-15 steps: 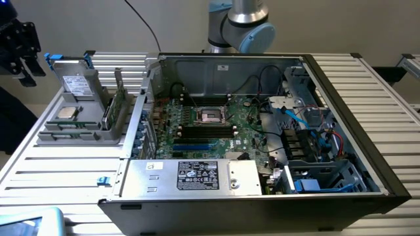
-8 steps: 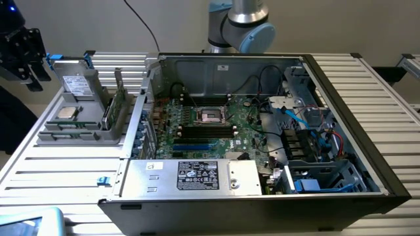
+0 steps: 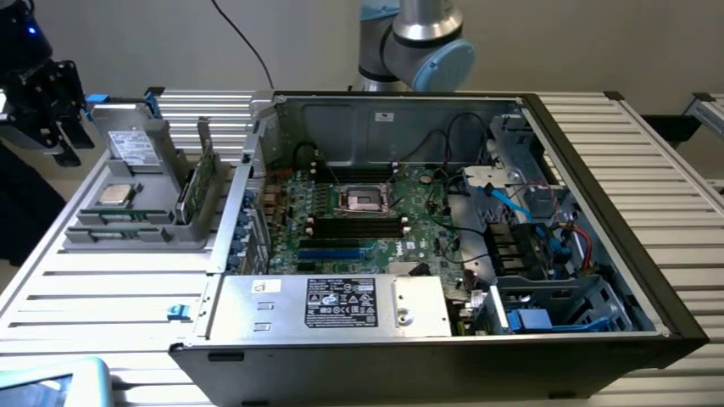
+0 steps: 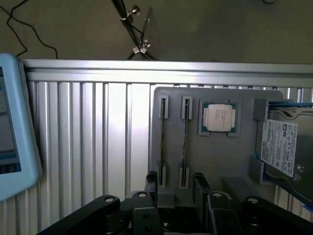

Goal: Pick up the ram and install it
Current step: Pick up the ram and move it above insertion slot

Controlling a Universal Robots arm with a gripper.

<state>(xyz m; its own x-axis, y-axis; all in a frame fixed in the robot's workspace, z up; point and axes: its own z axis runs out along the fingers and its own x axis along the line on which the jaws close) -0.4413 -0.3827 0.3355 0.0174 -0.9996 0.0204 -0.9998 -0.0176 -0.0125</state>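
Ram sticks (image 4: 185,142): two are counted.
Processor chip (image 4: 219,117): one is counted.
Drive (image 4: 279,146): one is counted.
Grey holder (image 4: 220,161): one is seen.
Computer case (image 3: 396,373): one is seen.
Power supply (image 3: 328,305): one is seen.
Tablet (image 4: 10,127): one is seen.

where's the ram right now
On the exterior view's left, outside the computer case: the ram stands on edge in the grey holder, beside the silver processor chip.

Grey drive (image 4: 279,147) cut off at wrist view's edge, ram (image 3: 199,182) markings too small to tell
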